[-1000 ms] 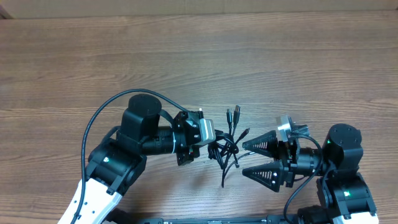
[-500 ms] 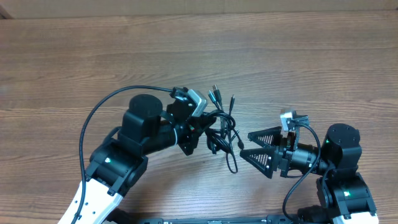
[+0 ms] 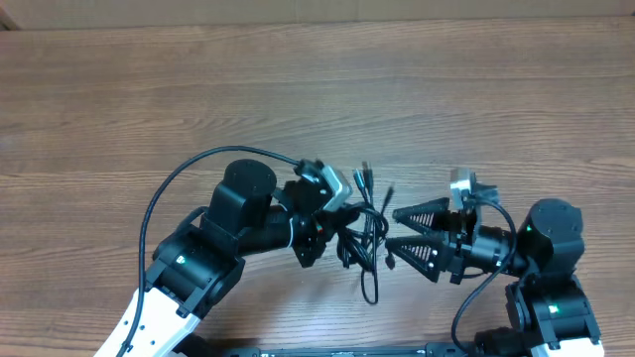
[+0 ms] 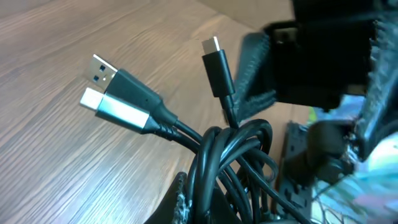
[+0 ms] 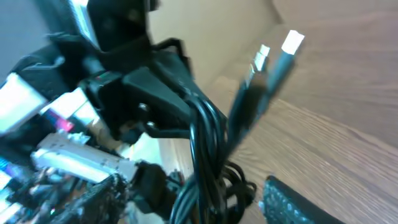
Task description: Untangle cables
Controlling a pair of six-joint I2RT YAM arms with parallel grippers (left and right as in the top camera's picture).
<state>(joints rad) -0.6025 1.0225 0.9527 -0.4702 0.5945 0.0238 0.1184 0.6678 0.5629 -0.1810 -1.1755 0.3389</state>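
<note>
The cables [image 3: 363, 234] are a knot of thin black cords held up off the wooden table. Their plug ends [image 3: 366, 177] stick up toward the far side, and one loose tail [image 3: 371, 291] hangs toward the near side. My left gripper [image 3: 332, 223] is shut on the bundle's left side. In the left wrist view the cords [image 4: 219, 149] rise from the jaws [image 4: 208, 208], with two USB plugs [image 4: 109, 90] at the left. My right gripper [image 3: 394, 230] is open, its tips just at the bundle's right edge. In the right wrist view the cords [image 5: 205, 140] hang in front of my left gripper [image 5: 146, 87].
The wooden table [image 3: 317, 89] stretches far behind both arms. A thick black wire [image 3: 164, 193] loops out from the left arm. The right arm's base [image 3: 551, 248] sits at the near right.
My left gripper has swung the bundle up and then back toward the right. My right gripper has shifted slightly toward the far side and begun to close, still open.
</note>
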